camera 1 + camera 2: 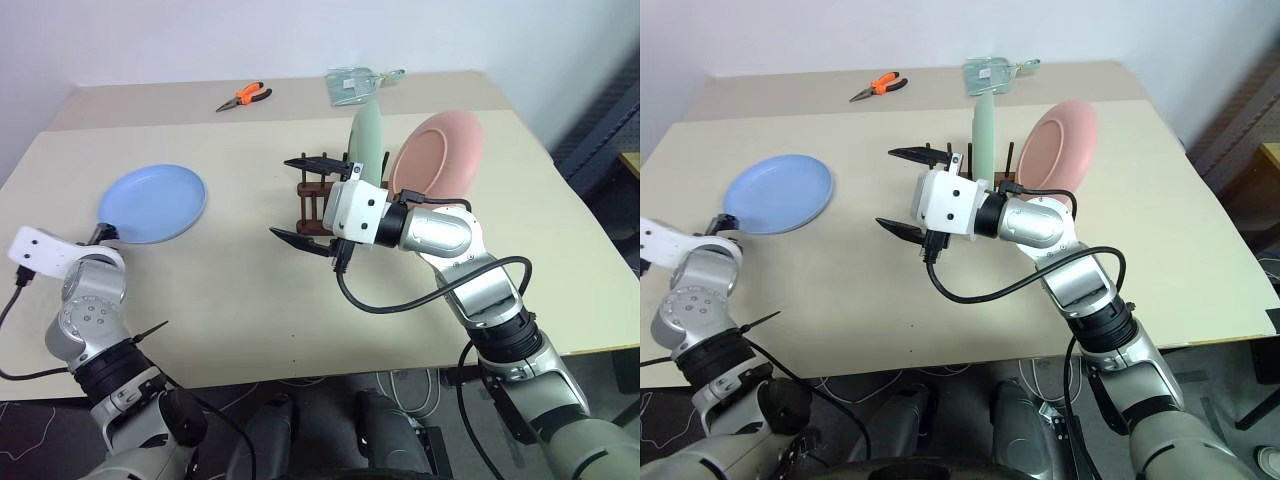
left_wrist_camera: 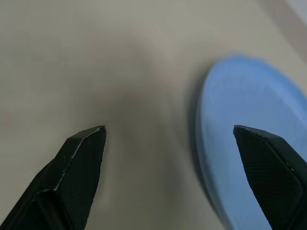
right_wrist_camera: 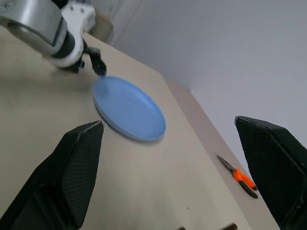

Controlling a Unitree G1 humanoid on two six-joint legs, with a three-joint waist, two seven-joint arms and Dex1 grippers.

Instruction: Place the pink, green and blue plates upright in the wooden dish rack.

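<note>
The blue plate [image 1: 152, 204] lies flat on the table's left side. My left gripper [image 2: 169, 128] is open at the plate's near left rim, one finger [image 2: 268, 163] over the plate and the other over bare table. The green plate [image 1: 367, 140] stands on edge in the wooden dish rack [image 1: 310, 205]. Beside it, on the right, the pink plate [image 1: 437, 152] stands tilted. My right gripper [image 1: 305, 200] hangs open and empty in front of the rack, pointing left toward the blue plate [image 3: 129, 109], and it hides part of the rack.
Orange-handled pliers [image 1: 243, 96] lie at the far edge of the table. A clear plastic packet [image 1: 352, 84] sits behind the rack. Bare tabletop [image 1: 230, 280] stretches between the blue plate and the rack.
</note>
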